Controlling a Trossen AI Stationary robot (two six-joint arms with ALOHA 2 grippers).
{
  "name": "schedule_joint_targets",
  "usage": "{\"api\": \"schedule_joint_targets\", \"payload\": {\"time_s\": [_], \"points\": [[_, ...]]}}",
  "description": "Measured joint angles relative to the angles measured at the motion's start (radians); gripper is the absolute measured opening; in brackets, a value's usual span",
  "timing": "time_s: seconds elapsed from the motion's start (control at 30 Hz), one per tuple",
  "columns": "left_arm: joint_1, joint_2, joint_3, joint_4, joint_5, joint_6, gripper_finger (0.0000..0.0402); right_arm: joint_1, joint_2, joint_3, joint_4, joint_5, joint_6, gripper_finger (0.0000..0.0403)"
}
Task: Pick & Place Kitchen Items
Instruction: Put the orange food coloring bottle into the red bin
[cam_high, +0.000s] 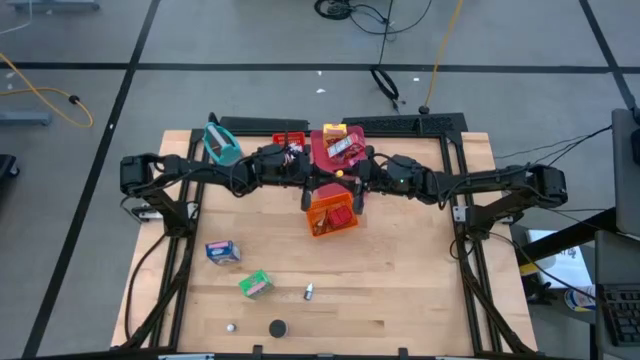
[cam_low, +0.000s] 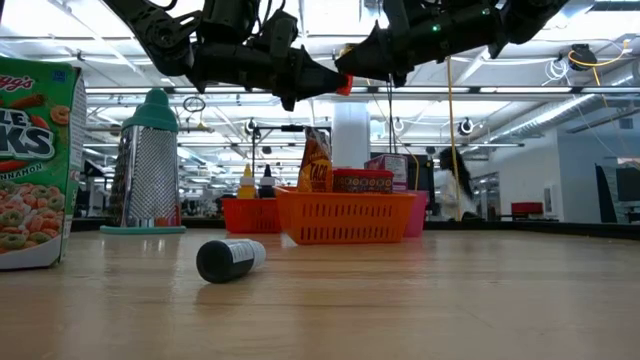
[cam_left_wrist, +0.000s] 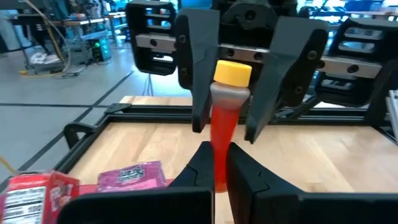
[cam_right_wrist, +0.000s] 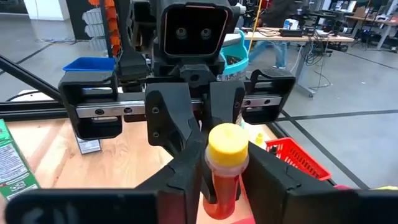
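Mid-frame, the left gripper (cam_left_wrist: 216, 163) clamps a red bottle (cam_left_wrist: 224, 118) while the right gripper (cam_right_wrist: 225, 180) loosens; lower-left boxes (cam_high: 222, 251) await sorting.

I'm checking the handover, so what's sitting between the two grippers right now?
A small red bottle with a yellow cap. The left wrist view shows the left gripper shut on its lower end, with the right gripper around the capped end.
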Motion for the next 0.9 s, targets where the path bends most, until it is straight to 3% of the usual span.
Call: {"api": "schedule_joint_targets", "payload": {"time_s": [0.23, 0.43, 0.9], "points": [[0.019, 0.0, 0.0, -0.027, -0.05, -0.014, 0.0007, -0.019, -0.021, 0.0, -0.063, 0.075, -0.012, 0.0116], [0.05, -0.019, 0.0, -0.127, -0.19, -0.022, 0.0004, -0.03, -0.042, 0.001, -0.161, 0.148, -0.012, 0.0113], [0.118, -0.212, 0.001, -0.593, -0.551, -0.047, 0.0014, -0.029, -0.055, -0.034, -0.229, 0.149, 0.022, 0.0105]]}}
